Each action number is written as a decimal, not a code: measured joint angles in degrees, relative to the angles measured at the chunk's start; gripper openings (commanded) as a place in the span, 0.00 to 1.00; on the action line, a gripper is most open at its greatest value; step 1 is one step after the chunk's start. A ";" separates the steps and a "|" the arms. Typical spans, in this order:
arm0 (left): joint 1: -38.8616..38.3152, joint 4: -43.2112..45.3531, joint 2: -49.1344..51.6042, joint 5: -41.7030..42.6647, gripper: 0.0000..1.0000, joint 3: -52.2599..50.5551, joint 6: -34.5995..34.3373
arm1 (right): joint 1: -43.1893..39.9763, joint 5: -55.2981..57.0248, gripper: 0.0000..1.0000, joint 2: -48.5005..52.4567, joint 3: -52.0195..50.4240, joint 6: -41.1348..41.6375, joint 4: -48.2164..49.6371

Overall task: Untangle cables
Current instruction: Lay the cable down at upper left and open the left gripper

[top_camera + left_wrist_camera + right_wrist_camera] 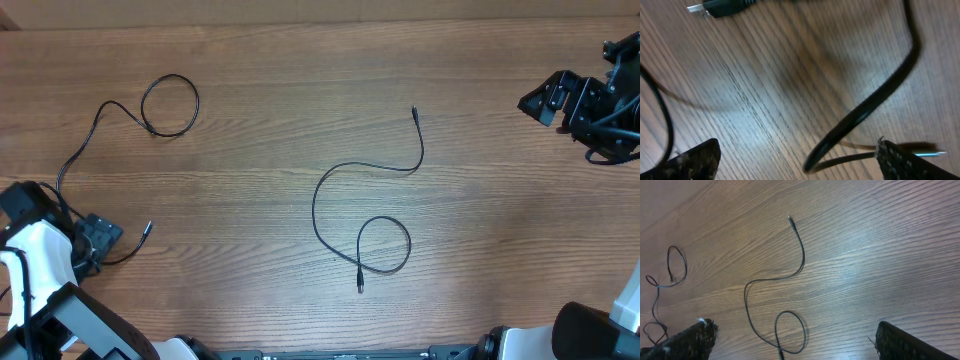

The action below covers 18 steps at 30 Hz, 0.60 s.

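Two thin black cables lie apart on the wooden table. One cable snakes through the middle in an S-curve and ends in a loop; it also shows in the right wrist view. The other cable loops at the far left and runs down to my left gripper. In the left wrist view this gripper is open, and that cable lies on the wood between its fingers, near the right fingertip. My right gripper hangs open at the far right, away from both cables.
The left cable's plug end rests on the wood just beyond my left fingers. The arm bases fill the near corners of the table. The table's far edge runs along the top.
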 measured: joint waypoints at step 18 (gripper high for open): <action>0.00 7.04 0.00 4.48 0.04 -1.70 -1.05 | 0.00 0.00 1.00 0.00 0.00 0.02 -0.09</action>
